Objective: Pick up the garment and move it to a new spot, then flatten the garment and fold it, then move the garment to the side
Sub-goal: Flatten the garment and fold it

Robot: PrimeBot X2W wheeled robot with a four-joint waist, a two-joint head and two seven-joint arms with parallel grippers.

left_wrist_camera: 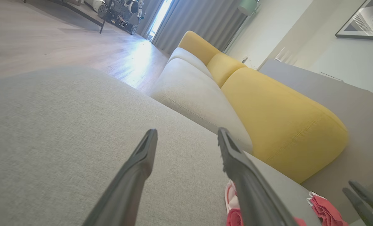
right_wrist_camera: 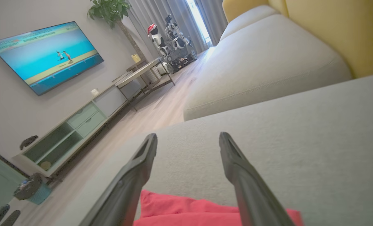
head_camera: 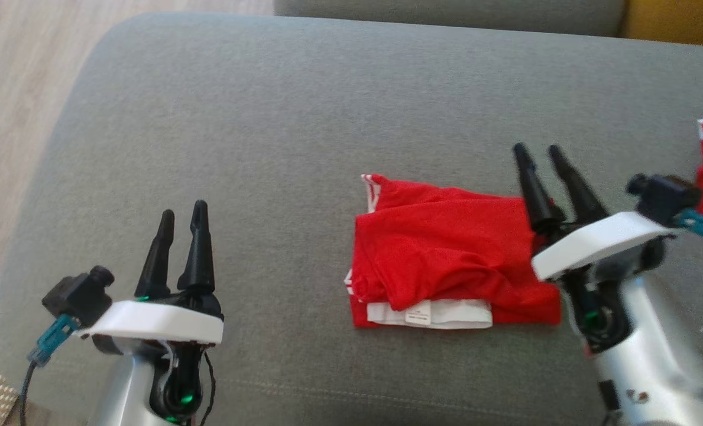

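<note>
Both claws gape empty, left claw (head_camera: 183, 209) at lower left, right claw (head_camera: 536, 148) at the edge of the folded garment (head_camera: 446, 248) centre right on the cushion (head_camera: 268, 118); we judge folding done, so next we grip and shift it aside.

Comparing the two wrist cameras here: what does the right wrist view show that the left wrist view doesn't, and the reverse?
Right wrist view adds: a television on the wall, a low cabinet beneath it, and a potted plant.
Left wrist view adds: a framed picture on the wall and a second red cloth farther along the seat.
Both: the grey cushion, the folded red garment, a yellow cushion, curtains, and their own open gripper: left gripper, right gripper.
</note>
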